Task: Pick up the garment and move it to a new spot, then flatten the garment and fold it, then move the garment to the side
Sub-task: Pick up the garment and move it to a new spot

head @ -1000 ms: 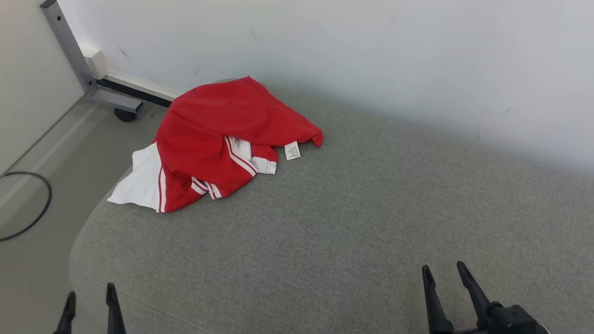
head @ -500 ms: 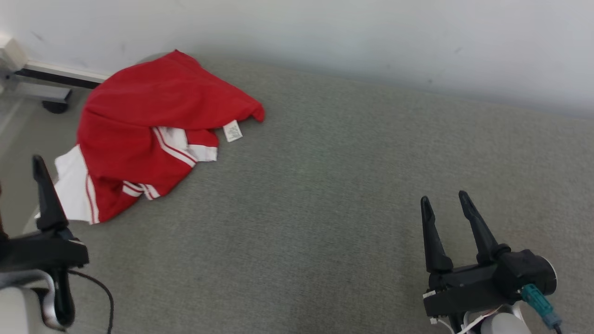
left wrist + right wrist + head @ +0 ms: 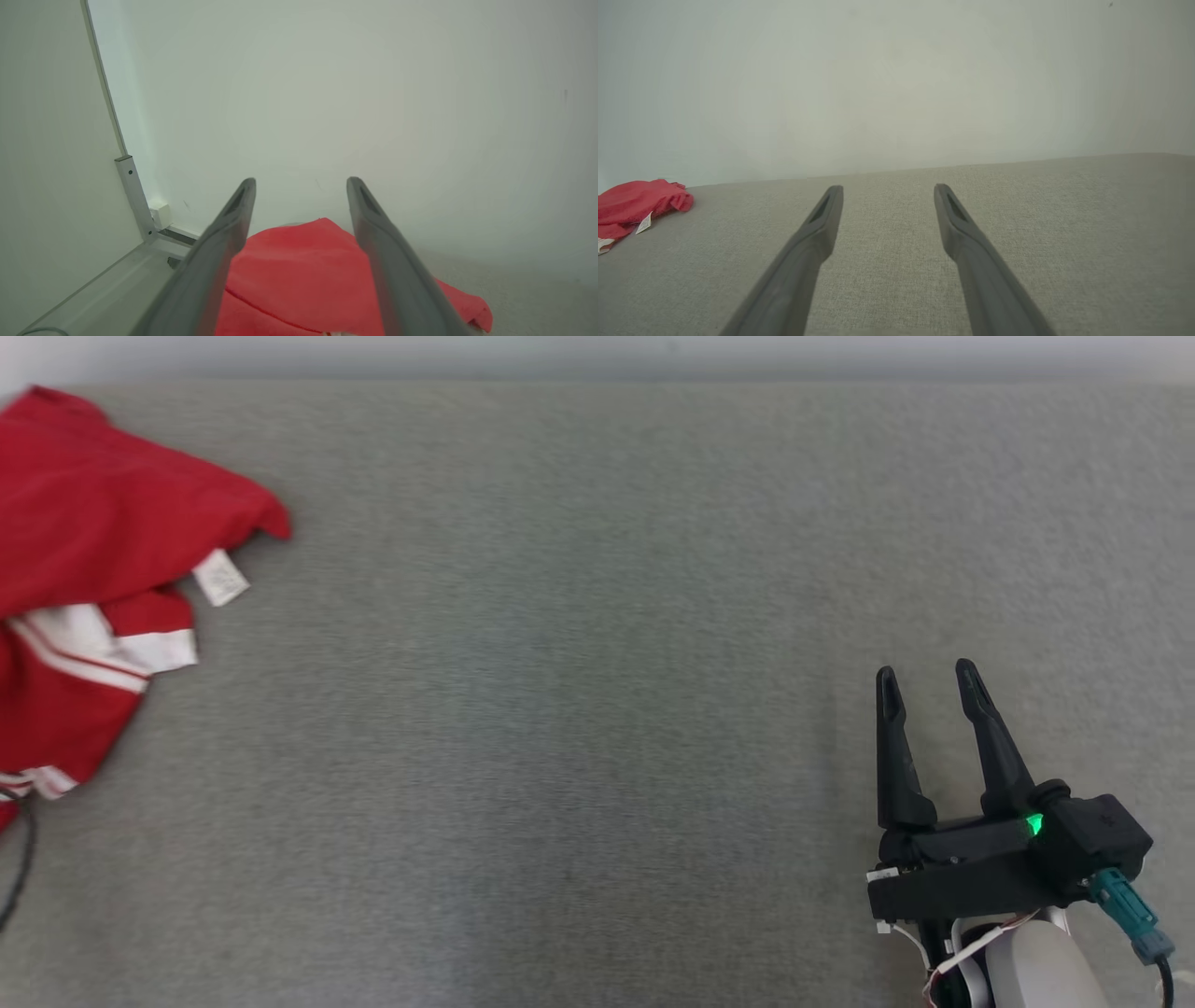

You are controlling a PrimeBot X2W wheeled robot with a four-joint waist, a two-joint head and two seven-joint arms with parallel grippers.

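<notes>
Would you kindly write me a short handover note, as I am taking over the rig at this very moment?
Left gripper: open, empty, aimed over the garment.
Right gripper: open, empty, above the bare grey cushion, well apart from the garment.
Garment: red with white trim, crumpled at the robot's left end of the grey cushion.
Done: nothing; garment not yet picked up.
Left: pick up, move to a new spot, flatten, fold, move aside.
</notes>
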